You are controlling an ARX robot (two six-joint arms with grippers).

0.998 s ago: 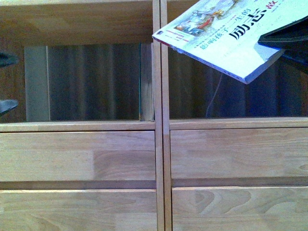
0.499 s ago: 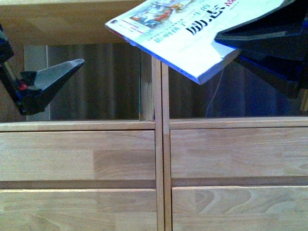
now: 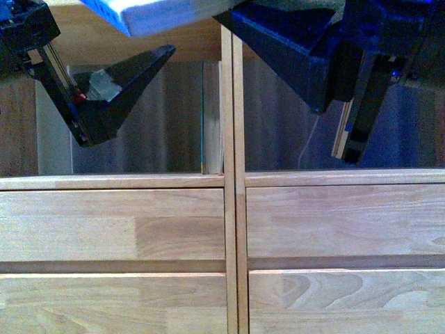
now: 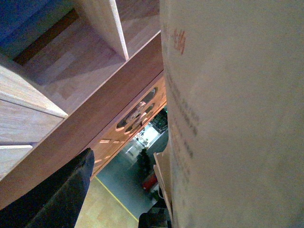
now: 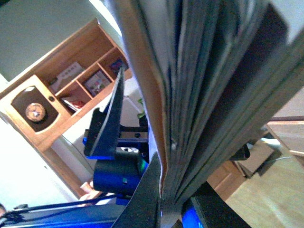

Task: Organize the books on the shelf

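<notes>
High before shelf (image 3: 229, 181), right gripper (image 3: 243, 17) clamped on small book (image 3: 167, 14), pages squeezed between fingers (image 5: 145, 194), book lying nearly flat, reaching left across centre post (image 3: 229, 104). Left gripper (image 3: 139, 62) just under book's free end, jaws spread wide; touching or not, cannot tell. Behind, thin teal-edged book (image 3: 204, 118) upright against same post in left compartment. Drawer fronts (image 3: 111, 226) below.

The shelf (image 3: 111, 229) below the left gripper (image 3: 167, 35) is smooth matt wood; the gripper's fingers (image 3: 118, 83) are matt black plastic; the book (image 3: 167, 14) just above shows white paper.
</notes>
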